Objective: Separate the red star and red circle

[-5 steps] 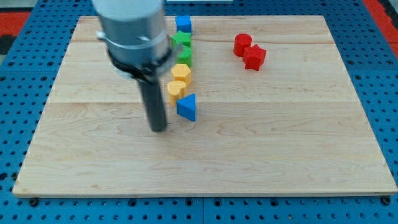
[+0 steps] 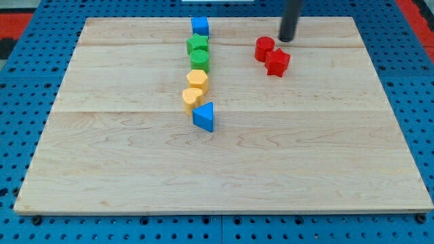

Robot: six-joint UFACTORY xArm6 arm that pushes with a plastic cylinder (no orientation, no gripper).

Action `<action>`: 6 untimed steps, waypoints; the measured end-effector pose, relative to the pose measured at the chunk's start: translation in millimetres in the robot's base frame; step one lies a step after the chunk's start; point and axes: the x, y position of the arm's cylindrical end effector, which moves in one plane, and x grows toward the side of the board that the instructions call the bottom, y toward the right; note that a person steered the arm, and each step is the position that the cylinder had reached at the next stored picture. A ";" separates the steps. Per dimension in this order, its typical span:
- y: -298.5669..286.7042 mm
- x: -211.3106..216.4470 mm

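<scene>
The red circle [image 2: 264,48] and the red star [image 2: 277,62] sit touching each other near the view's top, right of centre, the star to the lower right of the circle. My tip [image 2: 287,39] is on the board just to the upper right of the red circle, a small gap from it, and above the red star.
A column of blocks runs down the board's middle: a blue cube [image 2: 199,26], a green star [image 2: 197,45], a green circle [image 2: 200,60], two yellow blocks [image 2: 197,80] [image 2: 192,99] and a blue triangle [image 2: 204,116]. The wooden board [image 2: 325,156] lies on a blue pegboard.
The rod has moved from left of the blue triangle, mid board, to the view's top right, beside the red circle. No block has moved.
</scene>
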 end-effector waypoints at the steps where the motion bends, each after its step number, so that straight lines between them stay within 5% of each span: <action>1: -24.7 -1.1; 6: 39.4 185.5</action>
